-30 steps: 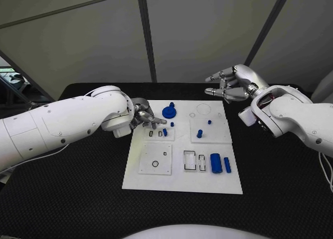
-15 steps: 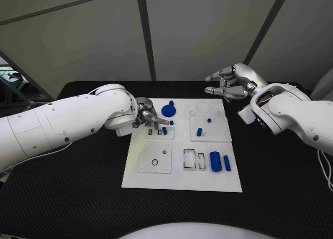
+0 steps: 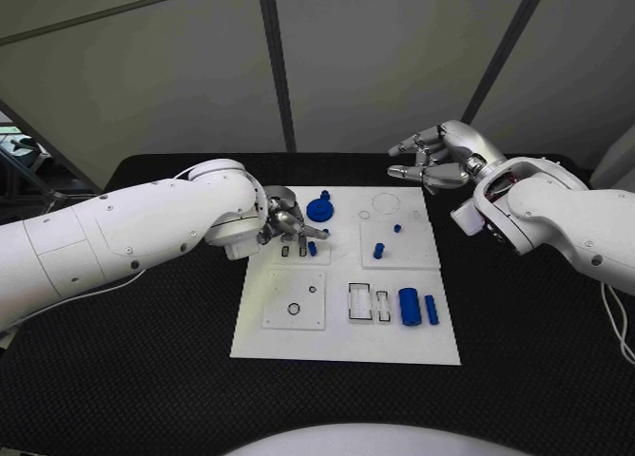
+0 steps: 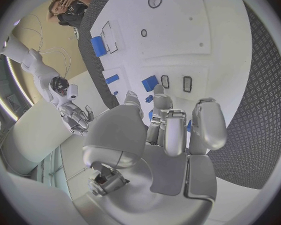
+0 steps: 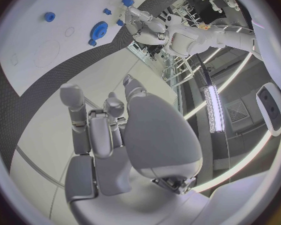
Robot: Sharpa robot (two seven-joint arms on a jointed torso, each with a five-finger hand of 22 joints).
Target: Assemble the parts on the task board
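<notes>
Hands over the task board [image 3: 348, 313], black counter [image 3: 140, 351].
Left hand [image 3: 283, 221] reaches over far-left blue parts; whether its fingers grasp anything is unclear. Right hand [image 3: 434, 160] hovers beyond the far edge, curled, empty.

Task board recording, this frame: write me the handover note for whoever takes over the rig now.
Left hand: over the task board's far-left corner, fingers curled toward the small slots there; whether it holds a part cannot be told.
Right hand: raised beyond the board's far-right corner, fingers curled, holding nothing.
Parts: blue gear at the far edge; two small blue pegs on the far-right panel; big blue cylinder and slim blue bar in the near-right area.
Done: cannot be judged for sure.
Left: the outlined slots beside the cylinder and the holes in the near-left panel look unfilled.
</notes>
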